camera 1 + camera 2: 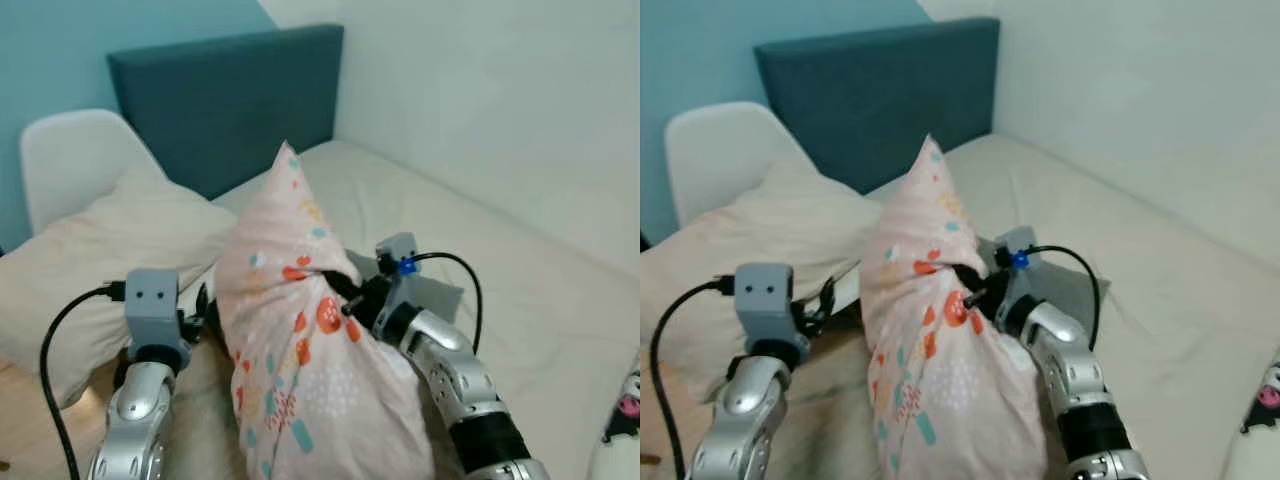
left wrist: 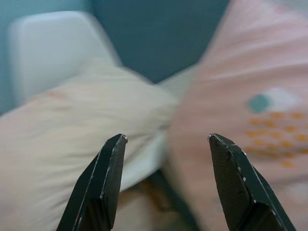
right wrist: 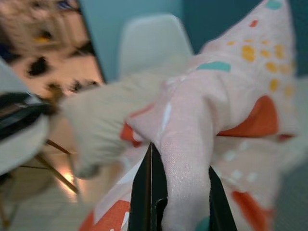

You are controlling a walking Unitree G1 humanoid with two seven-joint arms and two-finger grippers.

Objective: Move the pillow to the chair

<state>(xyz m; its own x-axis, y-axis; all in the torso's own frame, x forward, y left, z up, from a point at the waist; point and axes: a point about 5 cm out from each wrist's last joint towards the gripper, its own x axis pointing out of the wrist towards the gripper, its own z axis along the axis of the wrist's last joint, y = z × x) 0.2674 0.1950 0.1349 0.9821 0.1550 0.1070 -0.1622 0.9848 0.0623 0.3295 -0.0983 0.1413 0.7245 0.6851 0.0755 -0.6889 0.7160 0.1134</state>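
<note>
A pink pillow (image 1: 300, 340) with orange and teal spots stands on end between my two arms above the bed. My right gripper (image 1: 338, 288) is shut on a bunched fold of the pink pillow (image 3: 192, 144), pinched between its black fingers (image 3: 144, 192). To the pillow's left my left gripper (image 2: 166, 159) is open, its fingers apart with nothing between them, close beside the pillow's side. The white chair (image 1: 75, 160) stands at the left, beside the bed, with a cream pillow (image 1: 110, 260) lying against its seat.
A teal headboard (image 1: 230, 100) backs the bed against a teal wall. The beige mattress (image 1: 520, 270) spreads to the right below a white wall. A black-and-white soft toy (image 1: 625, 420) lies at the lower right edge. A grey pad (image 1: 440, 295) lies behind my right wrist.
</note>
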